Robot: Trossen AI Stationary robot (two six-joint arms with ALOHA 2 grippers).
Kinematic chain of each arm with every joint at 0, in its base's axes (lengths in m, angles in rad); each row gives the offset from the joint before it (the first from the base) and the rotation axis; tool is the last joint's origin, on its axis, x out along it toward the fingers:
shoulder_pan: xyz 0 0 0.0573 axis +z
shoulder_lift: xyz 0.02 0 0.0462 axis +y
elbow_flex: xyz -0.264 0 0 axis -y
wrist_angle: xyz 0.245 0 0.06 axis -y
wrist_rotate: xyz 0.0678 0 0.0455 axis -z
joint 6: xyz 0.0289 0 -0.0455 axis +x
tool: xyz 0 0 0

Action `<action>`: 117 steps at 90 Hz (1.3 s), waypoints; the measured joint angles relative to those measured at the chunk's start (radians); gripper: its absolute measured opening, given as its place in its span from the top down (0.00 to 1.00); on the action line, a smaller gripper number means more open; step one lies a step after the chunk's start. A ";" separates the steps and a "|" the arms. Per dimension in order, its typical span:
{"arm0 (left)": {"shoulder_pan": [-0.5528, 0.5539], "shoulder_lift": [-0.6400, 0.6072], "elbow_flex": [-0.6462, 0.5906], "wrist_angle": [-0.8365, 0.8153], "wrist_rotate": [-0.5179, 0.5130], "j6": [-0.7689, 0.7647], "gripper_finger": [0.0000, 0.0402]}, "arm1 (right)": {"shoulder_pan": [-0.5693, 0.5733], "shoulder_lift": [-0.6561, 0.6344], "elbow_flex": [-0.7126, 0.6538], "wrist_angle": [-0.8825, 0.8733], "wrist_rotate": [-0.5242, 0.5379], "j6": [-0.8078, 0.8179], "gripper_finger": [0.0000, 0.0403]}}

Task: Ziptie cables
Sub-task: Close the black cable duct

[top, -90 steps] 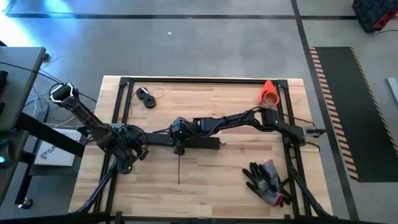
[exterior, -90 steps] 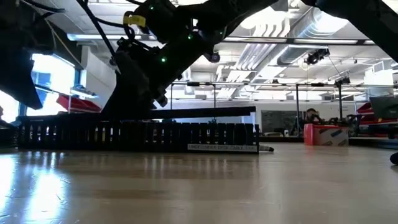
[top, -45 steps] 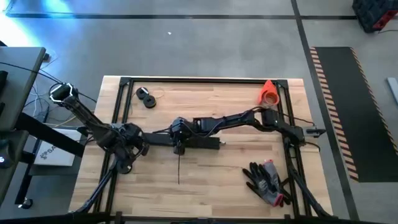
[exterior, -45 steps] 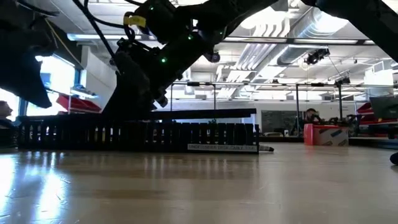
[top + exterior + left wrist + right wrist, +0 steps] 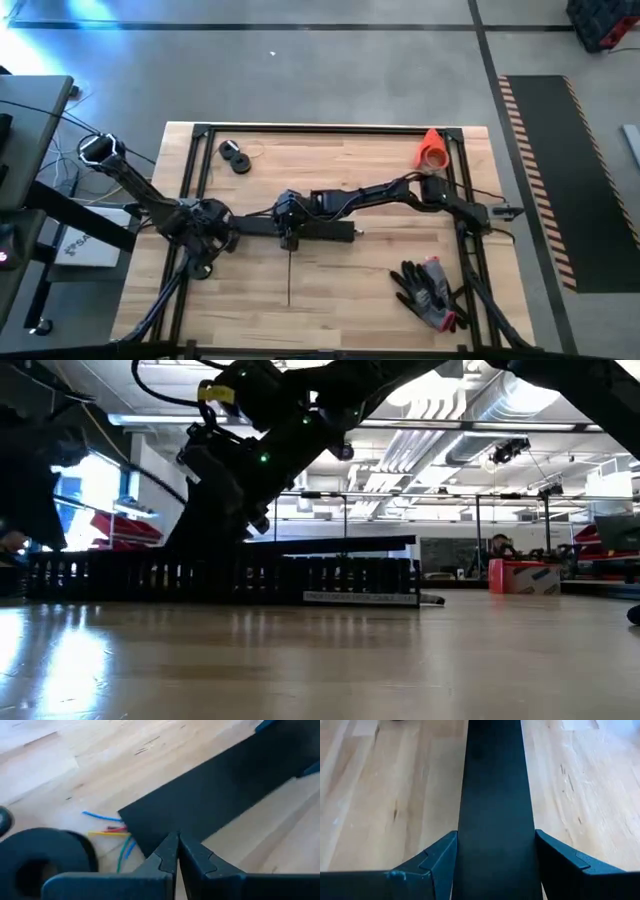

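Straddling the long black slotted bar [image 5: 495, 795], the right gripper [image 5: 288, 232] sits near the table's [image 5: 350, 290] centre with its fingers [image 5: 437, 860] spread to either side of the bar, apparently closed on it. The left gripper [image 5: 222, 235], at nine o'clock from the right one, has drifted slightly toward it since a second ago; its fingertips [image 5: 172, 852] are pressed together with nothing between them, just at the bar's end. Thin coloured cables [image 5: 112, 832] poke out beside that end. From table height the bar [image 5: 230, 575] looks marginally shifted.
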 joint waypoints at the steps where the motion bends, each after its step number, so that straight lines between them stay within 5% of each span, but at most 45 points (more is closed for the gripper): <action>1: 0.003 -0.002 0.005 0.001 -0.008 0.006 1.00 | 0.000 0.000 0.000 0.000 0.000 0.000 0.49; 17: 0.056 0.013 0.006 0.029 -0.093 0.090 1.00 | -0.001 0.000 0.000 -0.001 0.001 0.000 0.49; 37: 0.091 0.069 -0.136 0.312 -0.060 0.193 1.00 | -0.001 0.000 0.001 -0.020 0.003 0.000 0.49; 68: 0.082 0.084 -0.158 0.319 -0.067 0.162 1.00 | 0.002 0.000 0.001 -0.029 0.004 0.014 0.49; 86: 0.082 0.085 -0.159 0.322 -0.065 0.161 1.00 | 0.002 -0.006 0.001 -0.041 -0.007 0.018 0.11; 93: 0.082 0.085 -0.159 0.321 -0.065 0.161 1.00 | 0.001 -0.030 0.001 -0.069 -0.006 0.018 0.04; 117: 0.081 0.085 -0.160 0.320 -0.065 0.161 1.00 | 0.023 -0.215 -0.038 -0.258 0.137 -0.109 0.22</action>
